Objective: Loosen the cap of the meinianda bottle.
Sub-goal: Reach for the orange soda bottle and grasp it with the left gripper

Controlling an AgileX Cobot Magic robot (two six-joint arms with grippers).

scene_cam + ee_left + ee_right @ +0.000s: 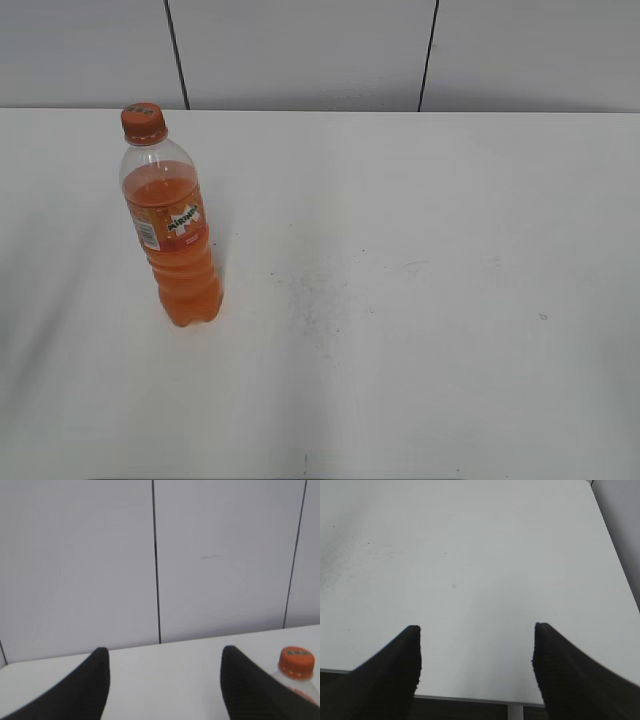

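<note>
The left gripper (162, 652) has two black fingers (90, 690) with pointed tips and tiny ridges. The right gripper (476, 630) looks the same.

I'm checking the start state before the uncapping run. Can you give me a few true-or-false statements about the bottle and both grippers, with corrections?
1. The Mirinda bottle stands upright on the white table. True.
2. The orange cap is off and lies beside the bottle. False: it sits on the bottle's neck.
3. The left gripper is open and holds nothing. True.
4. The right gripper is shut on the cap. False: it is open over bare table.
5. The bottle is empty. False: orange drink fills most of it.
</note>
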